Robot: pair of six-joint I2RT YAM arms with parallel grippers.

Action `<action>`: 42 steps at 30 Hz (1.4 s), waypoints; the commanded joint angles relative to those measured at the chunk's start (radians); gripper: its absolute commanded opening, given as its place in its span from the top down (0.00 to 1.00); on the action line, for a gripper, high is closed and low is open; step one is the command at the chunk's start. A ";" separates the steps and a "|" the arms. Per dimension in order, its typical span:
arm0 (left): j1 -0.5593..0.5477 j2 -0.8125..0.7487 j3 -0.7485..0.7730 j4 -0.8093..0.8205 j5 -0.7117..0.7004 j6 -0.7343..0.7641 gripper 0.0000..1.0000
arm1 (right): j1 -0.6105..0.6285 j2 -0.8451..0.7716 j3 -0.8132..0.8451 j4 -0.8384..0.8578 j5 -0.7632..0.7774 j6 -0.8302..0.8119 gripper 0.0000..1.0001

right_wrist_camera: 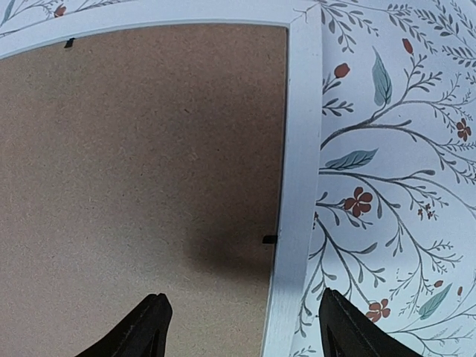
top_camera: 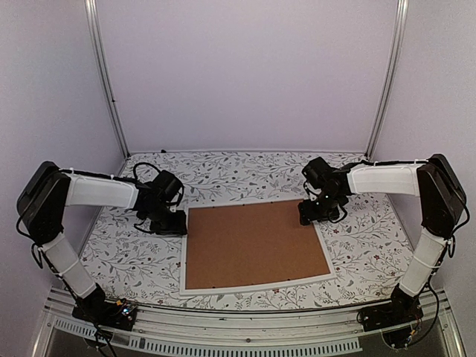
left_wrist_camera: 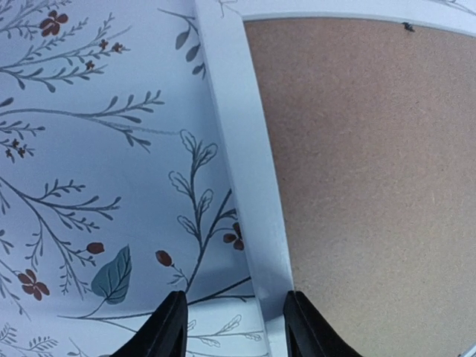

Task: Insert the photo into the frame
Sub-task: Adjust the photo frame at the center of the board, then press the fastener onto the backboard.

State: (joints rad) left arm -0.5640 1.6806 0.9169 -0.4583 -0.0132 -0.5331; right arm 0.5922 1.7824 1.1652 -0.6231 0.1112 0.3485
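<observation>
Here the frame [top_camera: 254, 287] lies flat on the floral table [top_camera: 223, 172], with bare table free all round it. The left gripper [left_wrist_camera: 232, 327] stands part open astride the frame's left rail, gripping nothing. The right gripper [right_wrist_camera: 242, 327] gapes wider astride the right rail near the far corner, also empty. The frame is white and narrow-edged, filled by a brown backing board [top_camera: 253, 242].

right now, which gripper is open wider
The right gripper: its fingers stand well apart, with the frame edge and bare table between them. The left gripper straddles the opposite edge with a narrower gap.
</observation>
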 commanded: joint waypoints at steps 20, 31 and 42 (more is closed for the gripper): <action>-0.111 0.126 0.043 -0.034 -0.077 -0.043 0.53 | -0.086 0.017 -0.117 0.039 -0.031 0.044 0.27; -0.111 0.129 0.047 -0.034 -0.082 -0.042 0.53 | -0.137 -0.030 -0.204 0.086 -0.097 0.013 0.43; -0.127 0.167 0.094 -0.040 -0.068 -0.039 0.53 | -0.137 -0.014 -0.246 0.131 -0.162 0.007 0.62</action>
State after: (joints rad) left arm -0.6559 1.7634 1.0130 -0.4683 -0.1093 -0.5766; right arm 0.4503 1.7287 0.9657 -0.4469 -0.0322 0.3698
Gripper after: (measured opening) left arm 0.468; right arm 0.391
